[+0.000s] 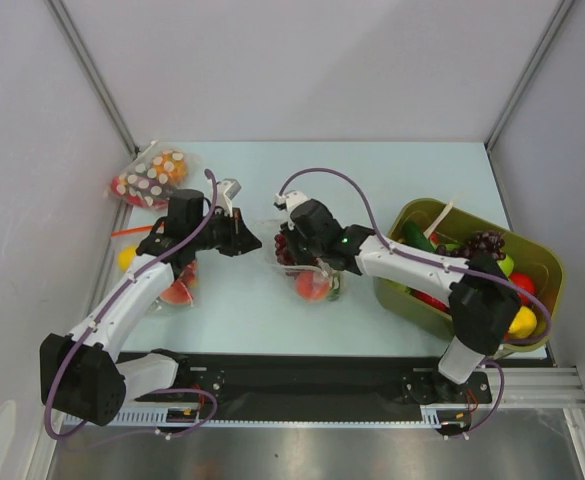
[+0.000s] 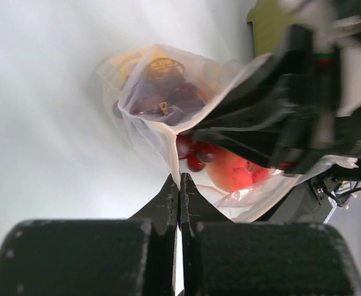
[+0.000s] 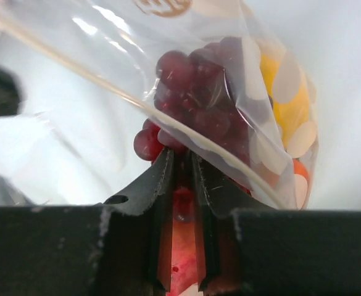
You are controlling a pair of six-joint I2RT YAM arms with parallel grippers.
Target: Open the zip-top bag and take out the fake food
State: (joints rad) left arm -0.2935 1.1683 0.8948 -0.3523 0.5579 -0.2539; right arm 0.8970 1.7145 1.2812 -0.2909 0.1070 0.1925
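The zip-top bag [image 1: 307, 275] lies mid-table between my two grippers, a clear pouch with white dots [image 3: 285, 80]. My left gripper [image 1: 250, 243] is shut on the bag's lip [image 2: 175, 161] and holds the mouth open. Inside it I see the dark purple grape bunch [image 2: 161, 95], the pink-orange peach [image 2: 232, 171] and an orange-yellow fruit [image 2: 131, 60]. My right gripper [image 1: 286, 246] is at the bag's mouth, with its jaws closed to a narrow gap on the grape bunch [image 3: 195, 92]. The zip strip [image 3: 106, 83] crosses in front of it. The green piece shows beside the peach.
A dotted bag showing red and orange [image 1: 154, 177] lies at the back left. Another clear bag with red fruit [image 1: 179, 290] and a yellow fruit [image 1: 126, 258] lie under my left arm. An olive bin [image 1: 412, 215] with fruit stands on the right, under my right arm.
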